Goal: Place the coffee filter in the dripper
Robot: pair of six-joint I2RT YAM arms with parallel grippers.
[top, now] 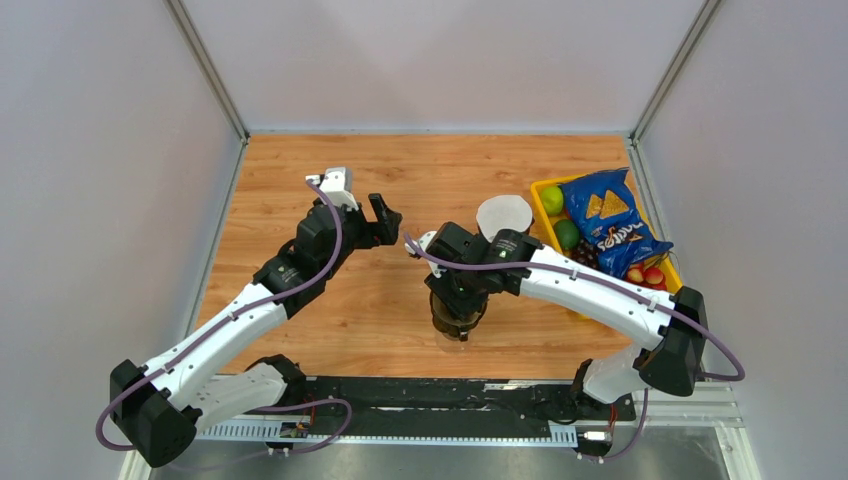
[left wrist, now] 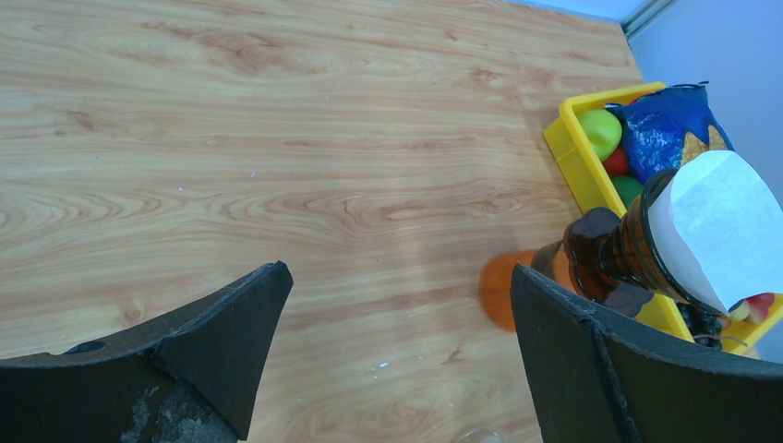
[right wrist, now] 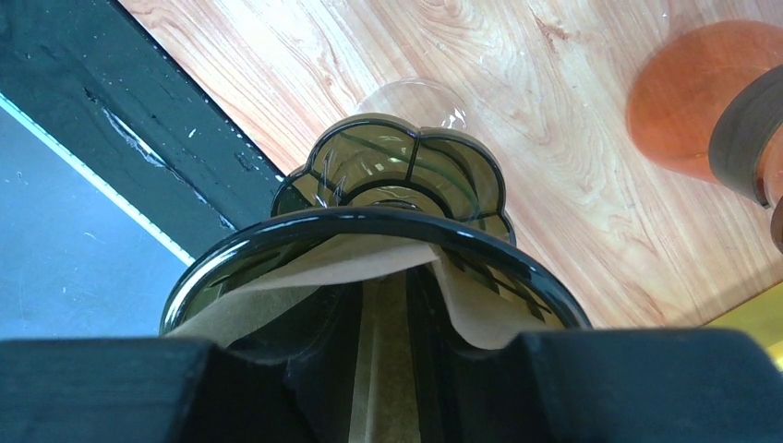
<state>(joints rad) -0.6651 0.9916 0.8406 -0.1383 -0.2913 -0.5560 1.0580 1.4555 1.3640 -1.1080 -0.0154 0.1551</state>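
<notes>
The dripper [top: 458, 318] is a dark smoked-glass cone standing near the table's front centre. In the right wrist view I look down past its black rim [right wrist: 369, 218]. The coffee filter [right wrist: 300, 281], tan paper, lies against the inside of the cone and one edge folds over at the right. My right gripper [right wrist: 383, 286] reaches down into the dripper [right wrist: 369, 218]. Its fingers stand a little apart, with a strip of filter paper showing in the gap. From above, the wrist hides this gripper [top: 461, 285]. My left gripper [top: 388, 215] [left wrist: 397, 272] hangs wide open over bare wood, left of the dripper.
An amber glass holder [left wrist: 605, 247] with a white paper filter [top: 505, 213] [left wrist: 716, 226] stands behind the dripper. At the right edge, a yellow tray [top: 541, 188] [left wrist: 565, 138] holds a blue chips bag [top: 610, 222] and fruit. The black base rail [top: 420, 395] runs along the near edge.
</notes>
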